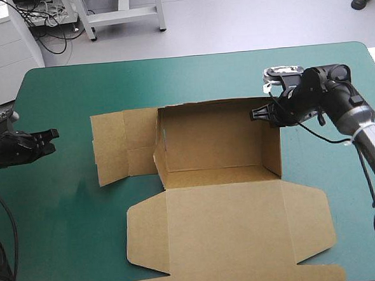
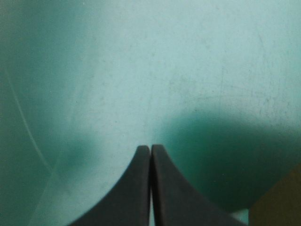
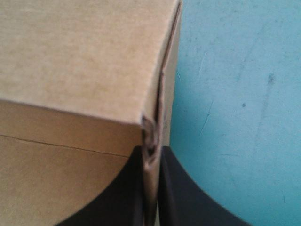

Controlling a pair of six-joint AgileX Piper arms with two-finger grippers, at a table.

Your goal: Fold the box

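Task status: partly done. The box sits at centre frame in the high view, on the teal-green cover, and reads as an open tray. Walls stand along its upper, right and lower sides. The left wall is up but looks to lean and gape at its lower corner, so I judge it not tucked. A side panel lies flat on the cover, left of the tray, not yet folded over. The lid lies flat toward the bottom of the frame, with its flaps spread. Judged left to do: left side panel, seating the left wall, then the lid flaps. The board is plain brown with clean creases and no tears that I can see. The right gripper is at the tray's upper right corner. In its wrist view the right gripper has its fingers all but closed, pinching the doubled edge of the right-hand wall between them. The left gripper hangs at the left of the frame, well apart from the box. Its fingers meet in a point with nothing between them, and only cover lies ahead
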